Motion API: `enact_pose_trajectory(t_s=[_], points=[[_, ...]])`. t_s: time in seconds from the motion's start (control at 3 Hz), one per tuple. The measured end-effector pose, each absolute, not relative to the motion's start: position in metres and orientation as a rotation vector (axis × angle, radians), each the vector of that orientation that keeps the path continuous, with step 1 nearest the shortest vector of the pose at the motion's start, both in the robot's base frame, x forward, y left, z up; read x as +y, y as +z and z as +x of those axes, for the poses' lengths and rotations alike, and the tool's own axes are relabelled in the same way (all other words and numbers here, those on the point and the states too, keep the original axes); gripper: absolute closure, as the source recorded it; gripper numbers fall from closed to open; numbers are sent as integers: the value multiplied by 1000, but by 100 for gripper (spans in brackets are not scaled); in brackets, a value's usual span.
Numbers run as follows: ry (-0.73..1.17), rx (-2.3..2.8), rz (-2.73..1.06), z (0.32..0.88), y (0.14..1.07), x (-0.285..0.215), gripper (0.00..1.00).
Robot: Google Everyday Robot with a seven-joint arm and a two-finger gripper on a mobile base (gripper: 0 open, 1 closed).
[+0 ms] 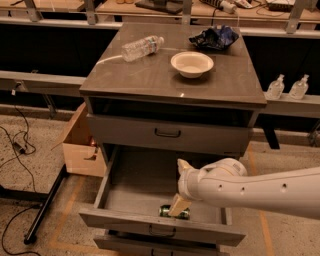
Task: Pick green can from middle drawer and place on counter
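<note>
My claw hanging right at green can, lying on side against middle drawer front; claw spread: fully open; judging can light, stiff, slick, dentable, so aiming across mid-body

White arm bent downward, jaws low, mid-frame.

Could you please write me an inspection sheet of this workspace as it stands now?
Surface: counter, glossy, carrying clutter only.
Job's things: green can lying in the open middle drawer, close to its front; not yet on the counter.
Clutter: water bottle on its side, white bowl and crumpled blue bag, all on the counter.
Grippers: gripper down inside the drawer, at the can.
Cables: black cables on the floor, left.
Surroundings: cardboard box left of the cabinet; two small bottles at right; workbench behind.
</note>
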State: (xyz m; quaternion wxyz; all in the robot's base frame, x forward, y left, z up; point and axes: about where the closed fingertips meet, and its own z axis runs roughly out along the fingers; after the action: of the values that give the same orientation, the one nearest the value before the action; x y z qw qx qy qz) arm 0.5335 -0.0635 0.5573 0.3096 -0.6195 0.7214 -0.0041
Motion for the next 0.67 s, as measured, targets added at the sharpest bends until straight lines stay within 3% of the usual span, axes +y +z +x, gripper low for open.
enact_pose_trajectory(t_s=[0.67], points=[[-54, 1919, -1697, 564, 518, -72, 0]])
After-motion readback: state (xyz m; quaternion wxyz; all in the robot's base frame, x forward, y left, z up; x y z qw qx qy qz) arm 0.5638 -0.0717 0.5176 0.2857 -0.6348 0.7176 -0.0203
